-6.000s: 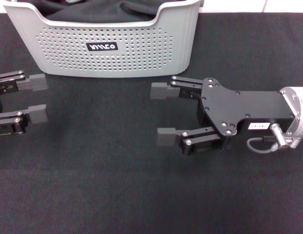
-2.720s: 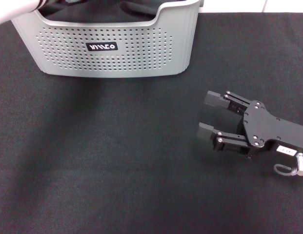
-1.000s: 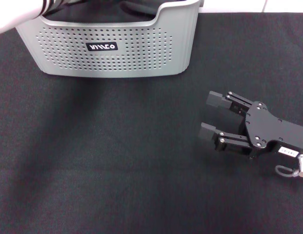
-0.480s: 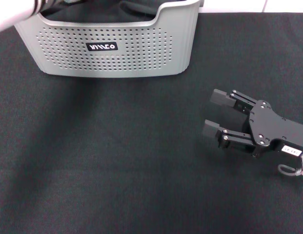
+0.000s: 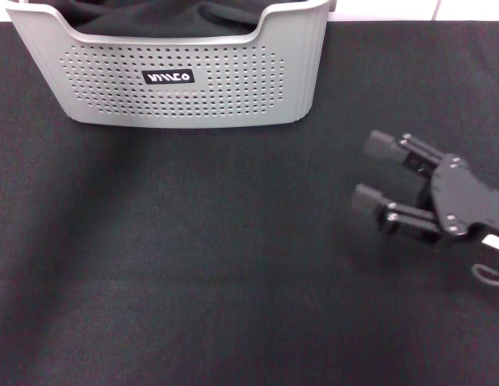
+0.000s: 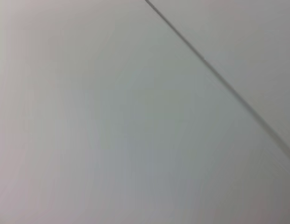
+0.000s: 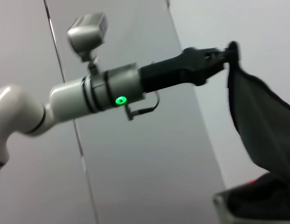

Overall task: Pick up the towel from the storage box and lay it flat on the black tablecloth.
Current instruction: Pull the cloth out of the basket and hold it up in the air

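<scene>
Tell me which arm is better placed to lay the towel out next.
Left. The left gripper is pinching the towel, lifted above the storage box; the right gripper hangs open over the black tablecloth.

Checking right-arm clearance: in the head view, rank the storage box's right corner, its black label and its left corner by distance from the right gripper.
1. right corner of the storage box, ahead and left of the open right gripper.
2. black label, front wall, left of centre.
3. left corner, far left.
The left gripper holds a dark cloth aloft, shown only in the right wrist view.
</scene>
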Robot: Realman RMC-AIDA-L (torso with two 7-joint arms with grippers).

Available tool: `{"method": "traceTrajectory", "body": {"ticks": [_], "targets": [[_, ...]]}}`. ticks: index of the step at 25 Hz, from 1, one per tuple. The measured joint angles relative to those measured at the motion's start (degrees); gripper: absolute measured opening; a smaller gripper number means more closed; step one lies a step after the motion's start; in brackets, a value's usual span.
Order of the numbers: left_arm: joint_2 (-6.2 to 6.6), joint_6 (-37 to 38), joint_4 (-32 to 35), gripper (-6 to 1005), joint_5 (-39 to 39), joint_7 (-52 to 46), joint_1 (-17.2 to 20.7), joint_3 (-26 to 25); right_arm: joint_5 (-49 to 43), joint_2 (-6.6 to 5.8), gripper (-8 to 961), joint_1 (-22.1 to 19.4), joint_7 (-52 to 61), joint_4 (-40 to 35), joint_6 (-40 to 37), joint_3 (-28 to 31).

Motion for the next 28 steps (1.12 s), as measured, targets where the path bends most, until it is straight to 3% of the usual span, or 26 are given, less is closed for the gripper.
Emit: {"method": "traceTrajectory", "body": {"ticks": [2,5,7,11,13,18,28], "targets": [[0.02,0.3,0.3,39,-7.2,3.2,0.3,-2.1,0.0,0.00,864,-1.0,-0.8,0.5,-2.3,2.0],[0.10,1.8,0.2,38,-24.4,11.2,2.2,-6.7,0.0,0.02,864,-1.4,-2.4,2.0,-6.3,4.9],[0.09,7.3,-0.1,38,-38.5,17.9,3.9,-12.6,0.1,0.19,864,-1.2,-3.5,2.8,-8.1,6.5],[-0.06,17.6,-1.6,36,-51.1,22.6,4.5,-20.4,0.1,0.36,864,-1.0,-4.3,2.5,-8.8,8.1],[-0.07,21.6,-3.5,36,-54.2,23.8,4.3,-23.4,0.1,0.29,863,-0.9,-4.3,2.5,-8.9,8.5],[-0.19,26.5,-7.8,35,-58.1,28.5,4.9,-25.4,-0.4,0.31,863,0.8,-5.1,2.5,-6.7,8.5],[-0.25,27.7,-9.3,35,-59.8,30.3,5.3,-25.6,-0.6,1.01,863,6.1,-13.9,0.5,4.4,4.2]]}}
